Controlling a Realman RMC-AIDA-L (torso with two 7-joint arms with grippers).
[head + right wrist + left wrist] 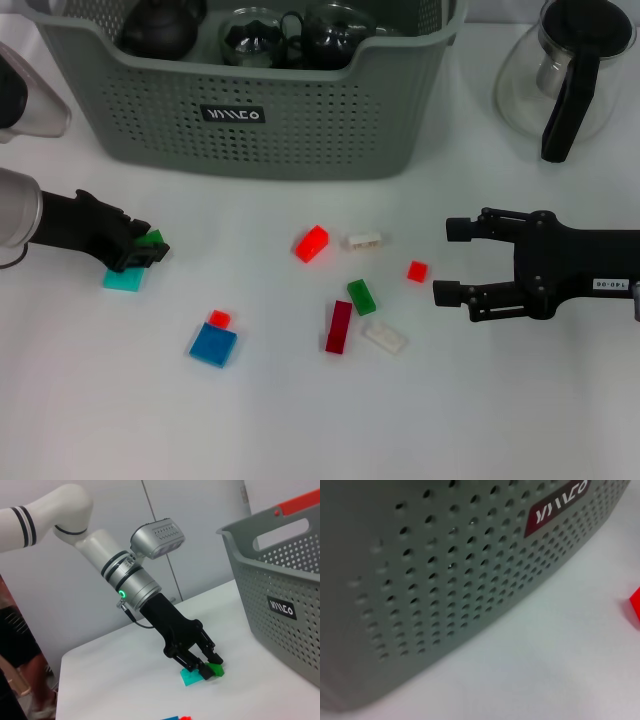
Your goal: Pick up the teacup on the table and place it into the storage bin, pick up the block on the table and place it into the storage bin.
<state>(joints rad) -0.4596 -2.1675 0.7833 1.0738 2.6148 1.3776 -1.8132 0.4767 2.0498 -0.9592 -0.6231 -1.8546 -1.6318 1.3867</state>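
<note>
Now the left gripper [150, 250] is low over the worktop [300, 420], on the robot's left side, in front of the storage bin [300, 120]. Its fingers [212, 656] are part open around a small green block [216, 669], which sits just above a teal block [123, 279] and seems to touch it. The head view shows only a bit of green between the black fingers; the right wrist view, which looks across at the left arm, shows the green block clearly at the fingertips and the teal block under them.

The right gripper [447, 262] hovers on the robot's right side, with its two fingers open and nothing between them. It is near a small red cube [417, 271].

The head view shows the other blocks on the worktop: a red block [311, 243], a white block [365, 241], a green block [361, 296], a dark red long block [339, 326], a second white block [385, 336], a blue block [213, 344] and a tiny red piece [219, 318] that touches it. It also shows dark teacups [255, 35] already inside the bin, and a glass teapot [565, 70] to the right of it.

The left wrist view shows only the perforated wall of the bin with its label [555, 507], very close, and a red edge at one side.
</note>
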